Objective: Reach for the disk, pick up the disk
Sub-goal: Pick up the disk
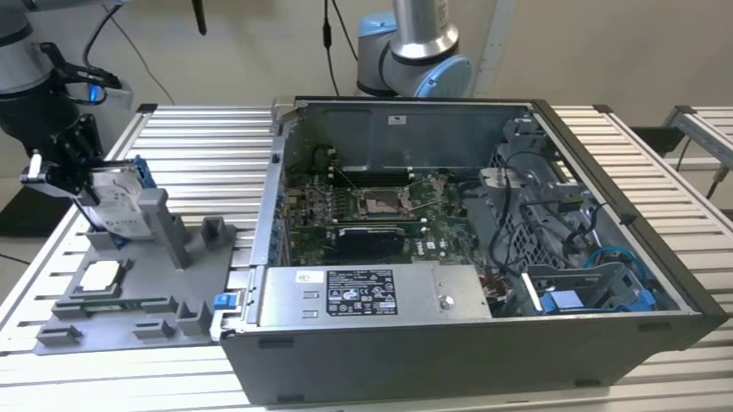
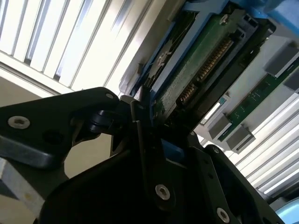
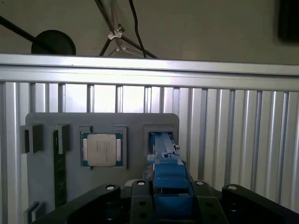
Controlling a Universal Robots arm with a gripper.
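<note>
Gripper (image 1: 71, 176) on the disk (image 1: 115, 204): I hold it at the far end of a grey tray (image 1: 137, 300), on the exterior view's left. That is well apart from the open computer case (image 1: 458, 360), which shares the slatted metal table (image 1: 687, 197). The reach looks finished. The disk stands on edge, its white label turned toward the exterior camera, with my gripper at its upper end. In the first wrist view the disk (image 3: 164, 163), seen edge-on in its blue frame, runs straight between my fingers (image 3: 140, 189) with no gap showing on either side. Its far end lines up with a slot (image 3: 161, 137) in the tray, just beside the square silver chip (image 3: 102, 149). In the second wrist view the disk (image 2: 201, 65) shows its green circuit-board side, rising out of black fingers (image 2: 140, 126) that press against its edge. I judge the grip made, with the jaws clamped on the frame rather than spread. What is left is the lift: the disk's lower end sits at or very near the tray, and I cannot tell whether it is clear of its slot.
</note>
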